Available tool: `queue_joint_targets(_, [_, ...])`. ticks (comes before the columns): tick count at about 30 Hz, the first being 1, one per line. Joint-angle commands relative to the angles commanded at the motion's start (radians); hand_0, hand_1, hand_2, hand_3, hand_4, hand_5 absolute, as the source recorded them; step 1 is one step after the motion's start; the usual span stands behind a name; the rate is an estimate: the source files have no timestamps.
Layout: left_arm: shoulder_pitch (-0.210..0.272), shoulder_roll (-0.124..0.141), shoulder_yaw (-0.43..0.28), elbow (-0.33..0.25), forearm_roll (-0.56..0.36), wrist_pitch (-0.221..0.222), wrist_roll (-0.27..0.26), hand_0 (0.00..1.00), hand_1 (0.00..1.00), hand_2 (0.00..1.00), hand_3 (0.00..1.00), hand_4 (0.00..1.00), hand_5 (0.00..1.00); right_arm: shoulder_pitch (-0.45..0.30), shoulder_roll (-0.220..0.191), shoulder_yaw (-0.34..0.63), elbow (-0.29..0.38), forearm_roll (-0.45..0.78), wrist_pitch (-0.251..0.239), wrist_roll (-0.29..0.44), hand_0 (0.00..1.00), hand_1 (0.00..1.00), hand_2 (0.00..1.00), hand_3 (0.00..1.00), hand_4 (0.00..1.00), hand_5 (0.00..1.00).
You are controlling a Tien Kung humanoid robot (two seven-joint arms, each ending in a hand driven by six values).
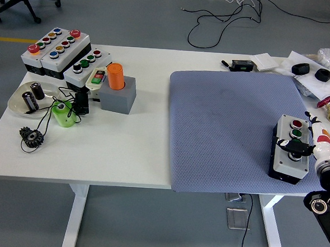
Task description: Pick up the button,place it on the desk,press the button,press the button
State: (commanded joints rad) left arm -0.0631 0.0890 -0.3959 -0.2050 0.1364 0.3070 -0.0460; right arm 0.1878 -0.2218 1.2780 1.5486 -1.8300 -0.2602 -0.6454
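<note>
The white table [146, 150] stood on a grey floor, with black cables trailing beyond its far edge. A grey-blue mat [226, 127] covered the right half of the tabletop.

The button box [290, 149] lay on the mat near its right edge, towards the near side. It was a grey upright-faced unit on a black base, with a red button at the far end, a green one next, and a black-and-white one at the near end.

The right hand [312, 145] came in from the lower right corner. One black finger [292, 145] was extended over the face of the box, its tip reaching past the buttons to the box's left edge. Whether it was touching the box could not be told. It gripped nothing.

On the left half of the table sat several multi-button control boxes [57, 51], an orange cylinder [116, 76] standing in a grey block [119, 95], a shallow dish [27, 99], a green object [63, 114] and a dark gear [31, 136]. Papers and small black items [316, 71] lay at the far right corner.
</note>
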Motion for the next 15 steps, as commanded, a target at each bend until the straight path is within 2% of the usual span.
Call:
queue_joint_targets(2, [0.0, 0.0, 0.001, 0.0, -0.001, 0.0, 0.0, 0.635, 0.615, 0.596, 0.569, 0.358, 0.998, 0.005, 0.003, 0.0, -0.008, -0.006, 0.002, 0.0, 0.819, 0.882, 0.994, 0.998, 0.949, 0.242])
queue_joint_targets(9, [-0.002, 0.001, 0.0, 0.0, 0.0, 0.001, 0.0, 0.635, 0.614, 0.594, 0.568, 0.358, 0.998, 0.024, 0.016, -0.005, -0.038, -0.033, 0.021, 0.0, 0.807, 0.866, 0.984, 0.998, 0.948, 0.234])
queue_joint_targets(15, [-0.003, 0.001, -0.001, 0.001, 0.0, 0.001, 0.0, 0.634, 0.61, 0.591, 0.566, 0.36, 0.998, 0.033, 0.02, -0.017, -0.058, -0.097, 0.064, 0.0, 0.778, 0.836, 0.98, 0.998, 0.932, 0.207])
